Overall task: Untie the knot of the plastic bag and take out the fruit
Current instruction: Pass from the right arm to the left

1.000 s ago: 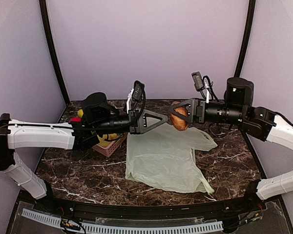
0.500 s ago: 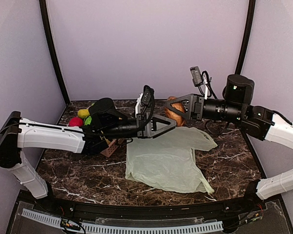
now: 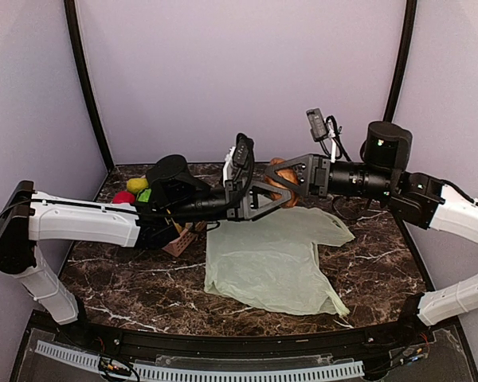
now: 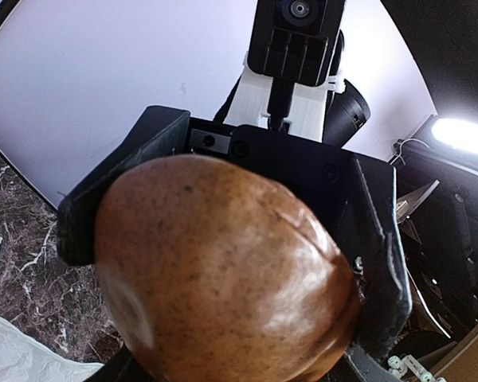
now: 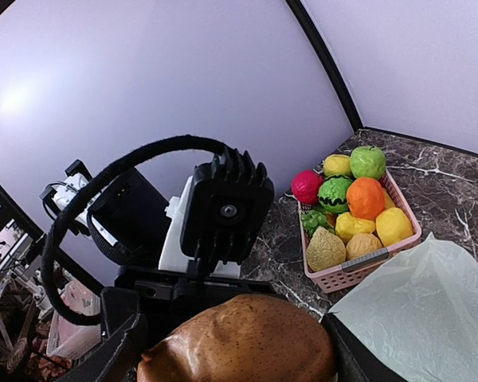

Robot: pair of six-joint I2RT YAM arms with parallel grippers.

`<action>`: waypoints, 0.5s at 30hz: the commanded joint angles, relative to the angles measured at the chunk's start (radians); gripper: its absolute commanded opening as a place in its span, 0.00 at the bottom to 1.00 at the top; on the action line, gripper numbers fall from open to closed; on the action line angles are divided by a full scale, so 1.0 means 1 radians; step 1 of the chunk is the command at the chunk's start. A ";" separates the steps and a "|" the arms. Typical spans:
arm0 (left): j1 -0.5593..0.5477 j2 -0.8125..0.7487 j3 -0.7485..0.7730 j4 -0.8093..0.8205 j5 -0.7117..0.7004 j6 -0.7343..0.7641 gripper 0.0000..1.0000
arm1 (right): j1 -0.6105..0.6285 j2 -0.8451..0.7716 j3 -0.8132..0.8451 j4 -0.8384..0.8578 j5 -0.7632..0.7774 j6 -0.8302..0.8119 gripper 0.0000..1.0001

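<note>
The brown oval fruit (image 3: 284, 188) hangs in the air above the back of the table, caught between both grippers, which face each other. My right gripper (image 3: 277, 183) is shut on it from the right; in the right wrist view the fruit (image 5: 247, 342) fills the space between its fingers. My left gripper (image 3: 285, 199) reaches in from the left and its jaws press on the same fruit (image 4: 223, 270). The pale green plastic bag (image 3: 271, 259) lies flat and limp on the table below. An orange fruit (image 5: 366, 196) and a light green one (image 5: 367, 161) sit in the pink basket (image 5: 358, 267).
The pink basket (image 3: 183, 239) stands at the back left, partly hidden under my left arm, holding several toy fruits, among them a red one (image 3: 124, 197). The table is dark marble with purple walls on three sides.
My left gripper has moved right to meet the right one and has narrowed its jaws around the brown fruit. The right gripper has shifted slightly left, still holding the fruit.
</note>
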 commanded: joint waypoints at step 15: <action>-0.005 -0.040 0.015 -0.134 -0.066 0.107 0.37 | 0.013 -0.025 -0.009 0.027 0.027 -0.005 0.91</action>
